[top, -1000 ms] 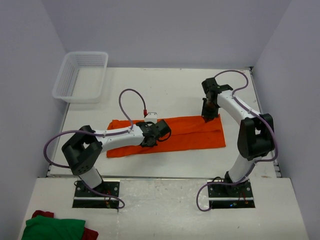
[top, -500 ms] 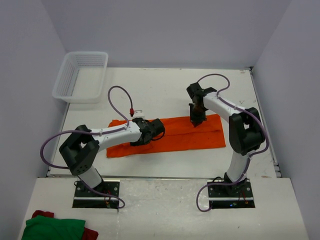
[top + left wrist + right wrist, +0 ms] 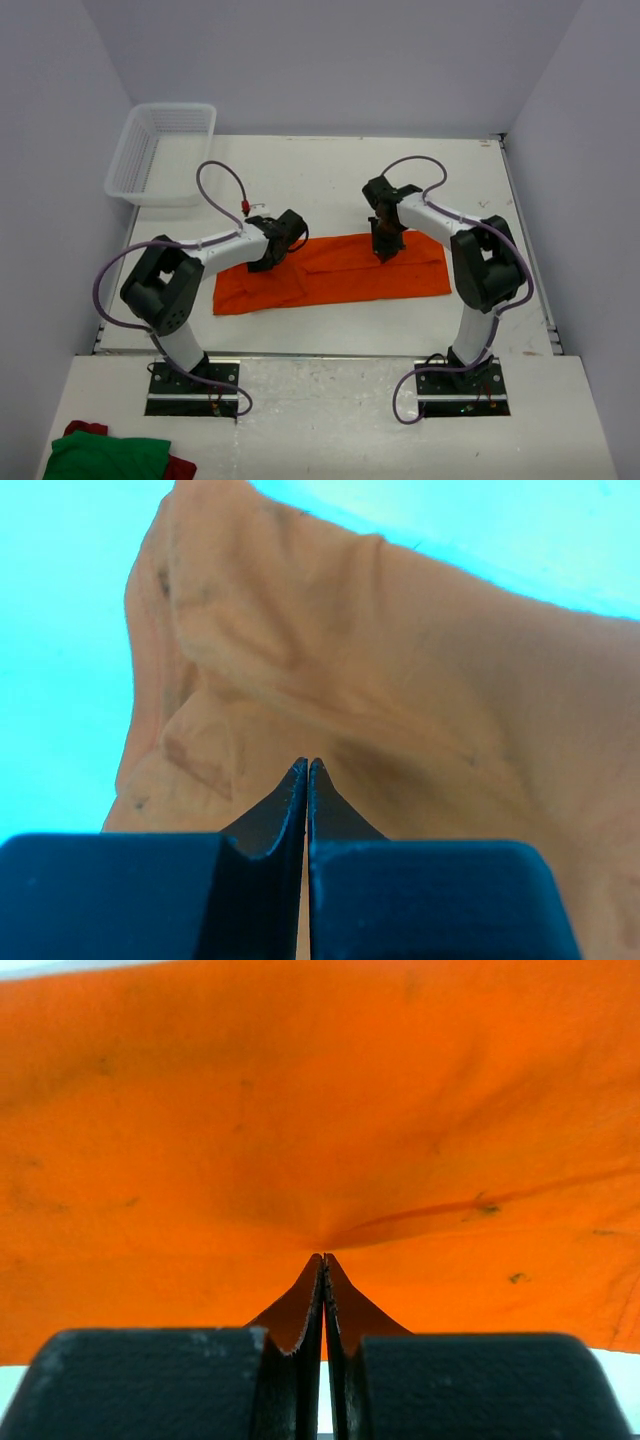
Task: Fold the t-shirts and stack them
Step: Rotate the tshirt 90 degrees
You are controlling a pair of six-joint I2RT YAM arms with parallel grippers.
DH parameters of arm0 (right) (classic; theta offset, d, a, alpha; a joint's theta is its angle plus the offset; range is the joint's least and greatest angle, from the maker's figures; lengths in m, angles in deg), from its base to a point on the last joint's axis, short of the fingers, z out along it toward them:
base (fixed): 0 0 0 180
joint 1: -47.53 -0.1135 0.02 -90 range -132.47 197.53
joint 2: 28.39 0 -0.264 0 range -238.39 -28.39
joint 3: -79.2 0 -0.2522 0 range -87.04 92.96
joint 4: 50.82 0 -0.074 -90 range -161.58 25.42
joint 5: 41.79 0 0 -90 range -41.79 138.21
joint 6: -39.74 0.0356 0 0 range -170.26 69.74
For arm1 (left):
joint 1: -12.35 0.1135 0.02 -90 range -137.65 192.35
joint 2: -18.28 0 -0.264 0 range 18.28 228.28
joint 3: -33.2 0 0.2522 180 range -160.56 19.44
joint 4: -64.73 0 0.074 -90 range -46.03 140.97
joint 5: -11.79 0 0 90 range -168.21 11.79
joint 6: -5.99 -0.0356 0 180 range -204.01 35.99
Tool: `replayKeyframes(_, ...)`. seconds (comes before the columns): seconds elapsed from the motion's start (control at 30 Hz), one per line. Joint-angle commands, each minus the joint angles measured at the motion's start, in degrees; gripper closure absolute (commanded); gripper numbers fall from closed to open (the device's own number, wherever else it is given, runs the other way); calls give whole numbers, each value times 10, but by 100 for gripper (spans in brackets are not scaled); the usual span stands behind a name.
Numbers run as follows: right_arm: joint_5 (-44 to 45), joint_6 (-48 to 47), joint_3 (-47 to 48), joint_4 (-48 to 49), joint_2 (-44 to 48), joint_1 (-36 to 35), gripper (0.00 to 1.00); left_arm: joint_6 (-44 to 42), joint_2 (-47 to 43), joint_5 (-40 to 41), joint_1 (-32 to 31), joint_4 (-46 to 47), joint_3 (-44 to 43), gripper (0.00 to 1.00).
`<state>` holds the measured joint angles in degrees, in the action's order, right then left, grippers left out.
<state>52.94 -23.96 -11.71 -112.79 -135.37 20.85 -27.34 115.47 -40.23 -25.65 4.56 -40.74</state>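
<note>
Lying flat, the orange t-shirt (image 3: 340, 278) runs lengthwise left to right.

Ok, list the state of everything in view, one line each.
orange t-shirt: folded into a long strip, lying flat.
left pincer: shut, pinching the orange t-shirt.
right pincer: shut, pinching the orange t-shirt.
basket: upright, empty.
green cloth: bunched in a heap.

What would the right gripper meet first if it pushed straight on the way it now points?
The orange t-shirt. The right gripper has its jaws shut with the tips already in the fabric, which puckers toward them. The table probably lies just behind, though depth is unclear.
</note>
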Motion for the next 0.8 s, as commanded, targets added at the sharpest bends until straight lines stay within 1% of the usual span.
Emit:
replayKeyframes(0.0,-5,3,-8,17,2,-16,100,-36,29,-5,16,40,-33,100)
replayKeyframes(0.13,-3,8,-19,22,-5,-26,100,-55,71,-23,38,57,-51,100)
replayKeyframes(0.23,-7,15,-32,33,-6,-29,100,-75,119,-28,56,63,-77,100)
replayKeyframes(0.43,-27,24,-48,47,-24,-43,100,-109,183,-36,72,58,-153,100)
replayKeyframes(0.63,-17,46,-59,52,-32,-90,100,-161,250,-68,75,66,-253,100)
replayKeyframes(0.67,-18,49,-63,59,-29,-97,100,-178,262,-77,76,64,-289,100)
replayKeyframes(0.73,-25,58,-71,68,-22,-116,100,-215,304,-92,76,61,-332,100)
replayKeyframes(0.77,-28,59,-70,72,-22,-122,100,-225,318,-113,78,59,-376,100)
